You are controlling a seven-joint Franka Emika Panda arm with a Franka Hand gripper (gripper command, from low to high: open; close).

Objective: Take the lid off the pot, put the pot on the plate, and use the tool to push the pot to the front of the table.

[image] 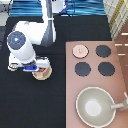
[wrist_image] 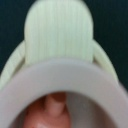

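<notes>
No readable text, labels, numbers showing anywhere: nothing on stove (image: 95, 80), pan (image: 95, 106), lid (image: 80, 50). Gripper (image: 35, 67) sitting over pot (image: 42, 73) on plate (image: 42, 76), also unmarked.

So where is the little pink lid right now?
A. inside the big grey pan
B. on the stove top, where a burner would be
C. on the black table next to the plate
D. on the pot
B: the lid lies on the stove top at its top-left burner spot, far from the pot, which sits on the plate under the hand.
</notes>
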